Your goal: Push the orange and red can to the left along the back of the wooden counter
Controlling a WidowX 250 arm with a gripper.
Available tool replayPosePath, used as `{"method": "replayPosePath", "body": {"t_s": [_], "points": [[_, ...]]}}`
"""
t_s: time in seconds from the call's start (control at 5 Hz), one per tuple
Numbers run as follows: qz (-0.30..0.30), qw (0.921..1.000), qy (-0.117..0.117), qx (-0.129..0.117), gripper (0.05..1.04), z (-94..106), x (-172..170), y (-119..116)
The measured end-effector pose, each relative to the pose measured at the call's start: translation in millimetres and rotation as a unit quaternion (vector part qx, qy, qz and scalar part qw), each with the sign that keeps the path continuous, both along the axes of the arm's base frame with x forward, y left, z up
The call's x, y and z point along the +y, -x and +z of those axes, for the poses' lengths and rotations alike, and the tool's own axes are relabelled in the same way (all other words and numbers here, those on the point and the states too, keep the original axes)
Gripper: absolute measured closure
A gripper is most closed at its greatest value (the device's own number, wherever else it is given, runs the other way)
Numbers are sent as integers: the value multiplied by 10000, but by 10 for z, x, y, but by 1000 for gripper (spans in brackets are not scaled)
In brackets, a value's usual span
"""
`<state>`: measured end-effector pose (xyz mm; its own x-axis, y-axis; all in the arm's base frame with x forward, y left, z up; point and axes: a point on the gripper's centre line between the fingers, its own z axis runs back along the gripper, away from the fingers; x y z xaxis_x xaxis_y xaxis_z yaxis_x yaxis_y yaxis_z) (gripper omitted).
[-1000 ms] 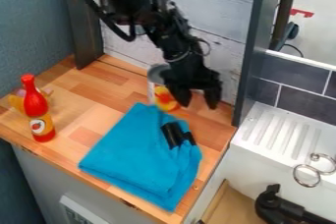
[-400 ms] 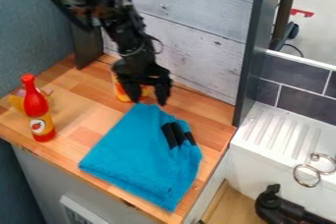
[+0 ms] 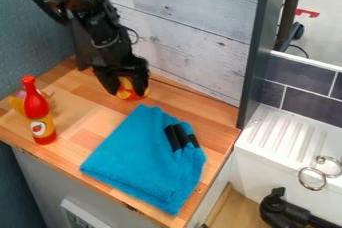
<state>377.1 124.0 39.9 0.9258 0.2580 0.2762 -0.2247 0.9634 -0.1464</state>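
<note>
The pincer (image 3: 127, 92) hangs beyond the red bottle (image 3: 38, 111), fingers apart; the yellow-and-red can (image 3: 129, 90) shows between them; both are nearer the bottle than a second ago; the folded blue towel (image 3: 143, 159) lies unmoved, right of the bottle.

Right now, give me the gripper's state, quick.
Gripper: open, fingers spread apart, with a red-and-yellow object showing between them; whether they touch it can't be told.
</note>
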Motion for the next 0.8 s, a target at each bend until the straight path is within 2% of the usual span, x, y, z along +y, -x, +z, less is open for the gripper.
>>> {"method": "replayPosePath", "body": {"t_s": [0.2, 0.4, 0.6, 0.8], "points": [[65, 9998, 13, -187, 83, 102, 92, -72], [200, 9990, 194, -354, 83, 106, 191, -79], [403, 9984, 218, -322, 84, 46, 240, -20], [491, 9986, 165, -59, 83, 28, 208, 150]]}}
